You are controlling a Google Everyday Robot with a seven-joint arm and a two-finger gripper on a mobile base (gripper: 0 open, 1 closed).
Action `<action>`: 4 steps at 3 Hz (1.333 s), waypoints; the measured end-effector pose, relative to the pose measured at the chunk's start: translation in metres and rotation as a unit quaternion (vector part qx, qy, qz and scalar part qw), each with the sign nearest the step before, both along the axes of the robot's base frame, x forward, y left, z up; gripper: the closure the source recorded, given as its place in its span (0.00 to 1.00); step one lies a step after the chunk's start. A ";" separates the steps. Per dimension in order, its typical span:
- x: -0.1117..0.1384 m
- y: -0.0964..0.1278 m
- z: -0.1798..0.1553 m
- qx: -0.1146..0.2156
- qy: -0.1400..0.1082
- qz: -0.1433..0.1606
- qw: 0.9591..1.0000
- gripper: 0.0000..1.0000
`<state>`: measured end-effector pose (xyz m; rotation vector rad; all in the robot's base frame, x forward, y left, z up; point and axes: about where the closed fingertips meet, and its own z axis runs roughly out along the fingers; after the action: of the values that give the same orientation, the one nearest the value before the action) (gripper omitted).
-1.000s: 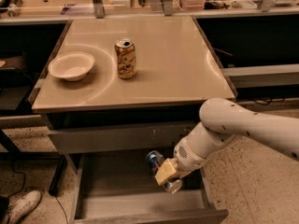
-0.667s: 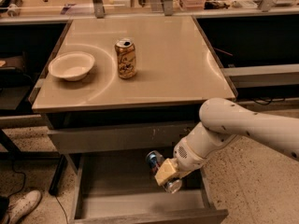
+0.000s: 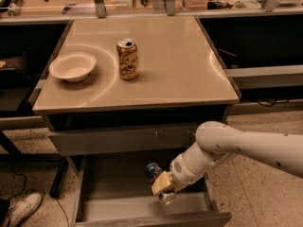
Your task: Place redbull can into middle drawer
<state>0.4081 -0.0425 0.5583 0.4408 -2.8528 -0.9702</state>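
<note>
Over middle drawer (image 3: 118,207): my gripper (image 3: 163,187), clamped on the redbull can (image 3: 153,170)
Can axis: tilted; I'd lower it straight down

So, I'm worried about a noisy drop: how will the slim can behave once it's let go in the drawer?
The gripper holds the slim can tilted over the open drawer, so it would probably land on its side and roll on the bare bottom. Its smooth metal likely slides easily.
</note>
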 end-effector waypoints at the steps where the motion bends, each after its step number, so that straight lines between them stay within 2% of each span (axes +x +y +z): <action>1: 0.008 0.005 -0.043 0.005 0.009 -0.041 0.999 1.00; 2: 0.008 0.005 -0.043 0.005 0.009 -0.041 0.999 1.00; 3: 0.015 0.017 -0.060 0.020 0.010 -0.039 0.999 1.00; 4: 0.037 0.035 -0.107 0.041 0.015 -0.052 0.998 1.00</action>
<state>0.4446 -0.0072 0.4513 0.2856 -2.8409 -1.1059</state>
